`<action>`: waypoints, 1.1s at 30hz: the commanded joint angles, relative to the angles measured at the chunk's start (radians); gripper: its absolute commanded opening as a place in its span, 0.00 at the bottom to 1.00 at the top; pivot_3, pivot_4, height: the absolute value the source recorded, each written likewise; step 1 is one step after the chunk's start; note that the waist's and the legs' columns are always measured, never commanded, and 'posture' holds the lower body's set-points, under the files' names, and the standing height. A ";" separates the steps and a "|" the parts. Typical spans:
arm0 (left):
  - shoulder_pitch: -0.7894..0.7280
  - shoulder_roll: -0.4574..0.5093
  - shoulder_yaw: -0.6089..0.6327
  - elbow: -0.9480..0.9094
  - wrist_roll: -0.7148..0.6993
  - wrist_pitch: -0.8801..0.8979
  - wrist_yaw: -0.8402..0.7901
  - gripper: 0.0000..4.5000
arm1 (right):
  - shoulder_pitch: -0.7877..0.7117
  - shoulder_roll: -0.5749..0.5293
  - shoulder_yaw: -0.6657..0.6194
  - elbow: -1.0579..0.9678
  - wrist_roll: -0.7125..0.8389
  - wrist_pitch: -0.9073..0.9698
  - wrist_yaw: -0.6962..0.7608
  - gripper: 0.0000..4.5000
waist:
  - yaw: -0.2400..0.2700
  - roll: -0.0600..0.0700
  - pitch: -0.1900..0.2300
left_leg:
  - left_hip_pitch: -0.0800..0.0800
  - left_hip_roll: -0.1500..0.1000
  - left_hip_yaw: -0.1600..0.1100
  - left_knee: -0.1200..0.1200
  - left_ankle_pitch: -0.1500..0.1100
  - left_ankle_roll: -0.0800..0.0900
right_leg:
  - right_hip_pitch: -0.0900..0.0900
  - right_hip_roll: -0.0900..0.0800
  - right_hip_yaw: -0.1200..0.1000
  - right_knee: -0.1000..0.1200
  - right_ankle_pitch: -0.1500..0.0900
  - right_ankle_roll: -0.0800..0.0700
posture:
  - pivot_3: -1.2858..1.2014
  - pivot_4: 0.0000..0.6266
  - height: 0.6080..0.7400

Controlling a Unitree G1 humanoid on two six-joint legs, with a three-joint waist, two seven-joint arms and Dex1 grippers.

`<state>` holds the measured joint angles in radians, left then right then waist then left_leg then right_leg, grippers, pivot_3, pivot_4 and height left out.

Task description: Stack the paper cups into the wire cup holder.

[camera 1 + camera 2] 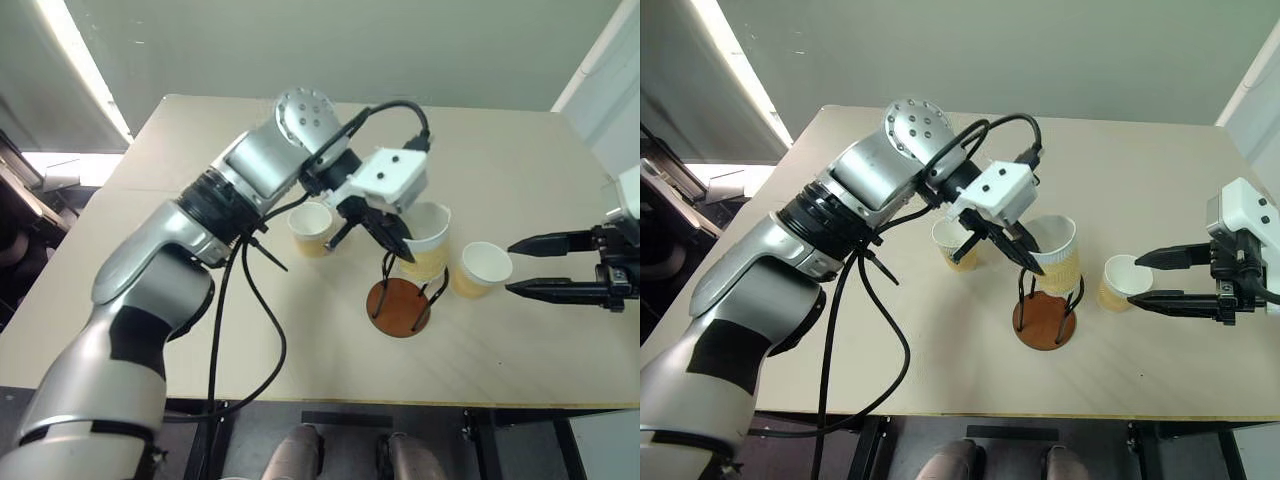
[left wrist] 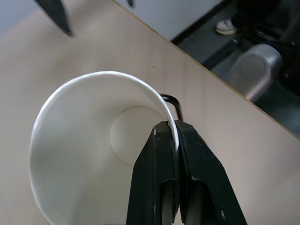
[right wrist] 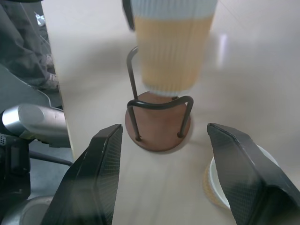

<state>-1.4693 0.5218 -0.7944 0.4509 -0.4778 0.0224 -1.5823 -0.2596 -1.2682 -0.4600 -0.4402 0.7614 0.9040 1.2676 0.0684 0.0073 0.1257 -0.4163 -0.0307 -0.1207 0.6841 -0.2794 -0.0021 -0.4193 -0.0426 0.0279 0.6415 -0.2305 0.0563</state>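
My left gripper (image 1: 400,245) is shut on the rim of a tan paper cup (image 1: 428,240), one finger inside and one outside. The same pinch appears in the left wrist view on the cup's white inside (image 2: 89,140). The cup hangs over the wire cup holder (image 1: 398,307), its bottom near the tops of the black loops (image 3: 159,104). A second cup (image 1: 311,228) stands upright on the table to the holder's left. A third cup (image 1: 480,268) stands to the holder's right. My right gripper (image 1: 512,268) is open, its fingertips right beside the third cup.
The beige table (image 1: 200,300) has its front edge close below the holder. A black cable (image 1: 240,330) loops down from my left arm over the table's near left part. A white panel (image 1: 610,90) stands past the table's far right corner.
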 commanded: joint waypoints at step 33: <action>0.179 0.200 0.514 -0.228 -0.024 0.496 -0.015 1.00 | -0.270 -0.059 0.468 0.180 -0.327 -0.245 -0.020 0.78 | -0.001 0.001 0.000 | -0.003 -0.001 0.001 0.015 -0.003 0.005 | 0.000 0.000 0.001 0.003 0.001 0.005 | 0.52 0.24 1.00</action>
<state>-1.2829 0.7032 -0.3240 0.2833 -0.5058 0.4974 -1.5833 -0.5011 -1.3223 -0.0088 -0.2802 0.4756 0.6890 1.2329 0.0671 0.0081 0.1252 -0.4190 -0.0318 -0.1201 0.6994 -0.2822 0.0032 -0.4191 -0.0423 0.0288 0.6442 -0.2299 0.0609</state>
